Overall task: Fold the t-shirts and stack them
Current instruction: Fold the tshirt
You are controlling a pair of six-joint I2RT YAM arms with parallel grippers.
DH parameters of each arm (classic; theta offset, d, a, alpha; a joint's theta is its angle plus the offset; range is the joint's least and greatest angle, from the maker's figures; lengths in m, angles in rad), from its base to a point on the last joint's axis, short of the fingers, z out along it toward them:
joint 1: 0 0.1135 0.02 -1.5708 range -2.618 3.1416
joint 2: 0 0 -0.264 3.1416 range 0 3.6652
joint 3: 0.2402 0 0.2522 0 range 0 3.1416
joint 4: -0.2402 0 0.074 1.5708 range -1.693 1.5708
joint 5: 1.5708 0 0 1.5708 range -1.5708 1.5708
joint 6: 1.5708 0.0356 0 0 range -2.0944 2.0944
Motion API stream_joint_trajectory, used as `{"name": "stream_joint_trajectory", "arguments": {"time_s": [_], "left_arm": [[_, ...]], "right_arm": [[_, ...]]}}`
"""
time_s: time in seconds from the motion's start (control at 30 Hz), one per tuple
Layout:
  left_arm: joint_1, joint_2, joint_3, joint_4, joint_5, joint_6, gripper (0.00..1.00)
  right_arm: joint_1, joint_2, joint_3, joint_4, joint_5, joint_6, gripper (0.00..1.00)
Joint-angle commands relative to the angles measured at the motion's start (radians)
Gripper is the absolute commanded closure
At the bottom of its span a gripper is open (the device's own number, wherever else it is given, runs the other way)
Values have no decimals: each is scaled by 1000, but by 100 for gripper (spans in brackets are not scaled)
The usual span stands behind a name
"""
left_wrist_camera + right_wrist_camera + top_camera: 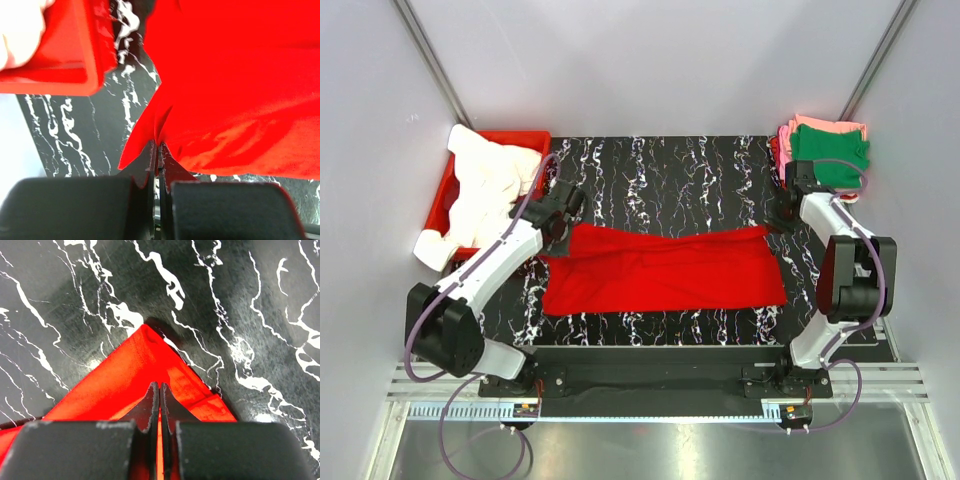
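Red t-shirt (665, 270): lies flat across the middle of the surface (670, 170). Your left pincer (159, 150) is clamped on its far-left corner, and your right pincer (160, 390) is clamped on its far-right corner. Green-and-pink stack (828, 150): far right corner. Cream shirts (485, 190): heaped on the red bin (525, 138).
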Motion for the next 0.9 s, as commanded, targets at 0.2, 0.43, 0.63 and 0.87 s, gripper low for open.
{"name": "stream_joint_trajectory", "arguments": {"time_s": [0.2, 0.43, 0.63, 0.87], "left_arm": [[-80, -29, -55, 27, -36, -93, 100], [-75, 149, 235, -14, -143, -50, 100], [-69, 334, 454, -47, -198, 4, 100], [-68, 429, 617, -83, -226, 47, 100]], "right_arm": [[-17, -104, -22, 61, 82, 62, 100], [-20, 97, 282, -55, 85, 37, 100], [-41, 192, 430, -100, 100, 37, 100], [-48, 194, 392, -75, 74, 40, 100]]}}
